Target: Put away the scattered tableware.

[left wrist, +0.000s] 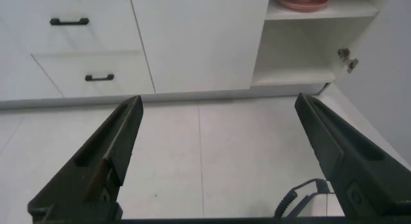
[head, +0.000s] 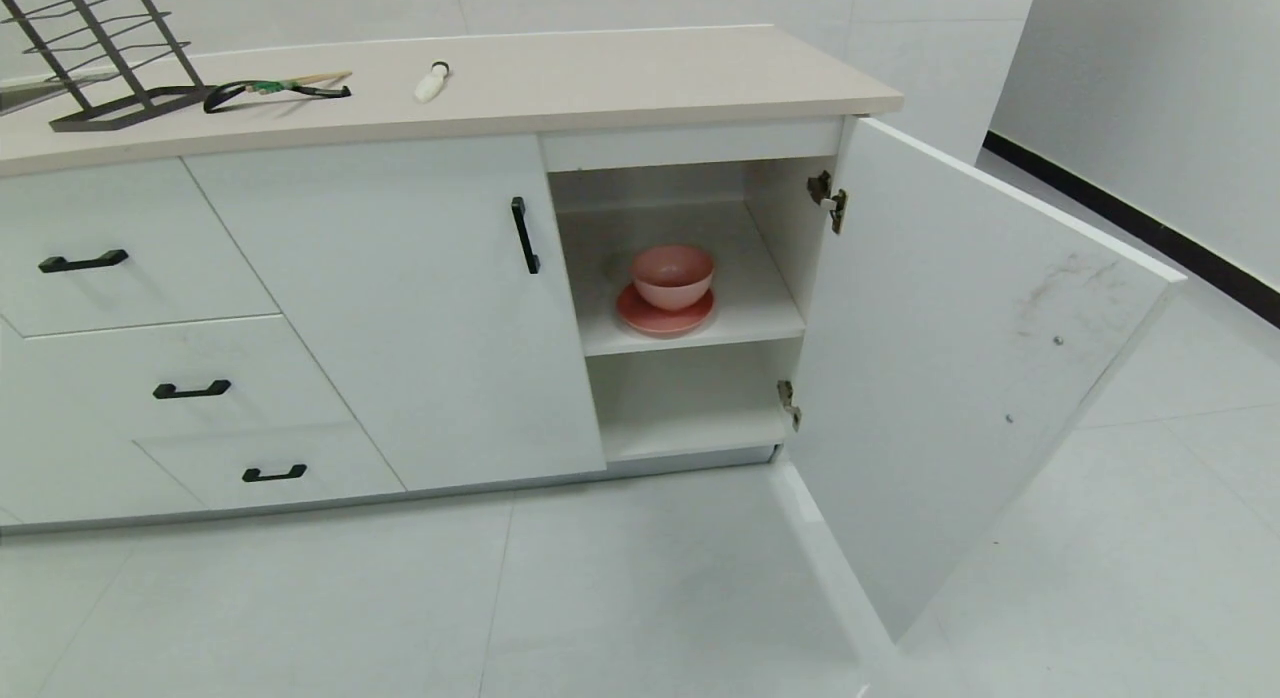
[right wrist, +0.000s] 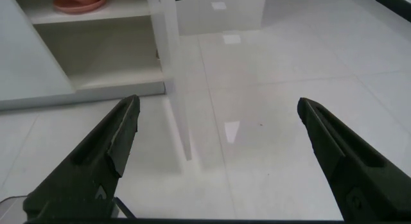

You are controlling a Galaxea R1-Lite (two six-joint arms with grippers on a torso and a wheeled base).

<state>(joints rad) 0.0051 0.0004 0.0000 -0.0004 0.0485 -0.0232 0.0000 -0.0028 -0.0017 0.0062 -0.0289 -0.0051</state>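
Nearest us, the left gripper [left wrist: 217,101] and right gripper [right wrist: 217,101] hang low over the pale tiled floor [head: 600,598], jaws spread wide and empty. We find the round pink plastic bowl [head: 672,275] nested on the flat pink plate [head: 665,324], on the upper shelf of the white cabinet [head: 762,308], stacked, we judge, to save room. Its white hinged door [head: 960,358] stands open, presumably for access; closing it appears outstanding

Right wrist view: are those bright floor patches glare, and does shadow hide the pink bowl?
Right wrist view: yes, light reflections on the glossy white floor tiles beside the open white cabinet door. Head view: the round pink bowl on its pink plate is lightly shaded, plainly visible. Left wrist view: no glare patches.
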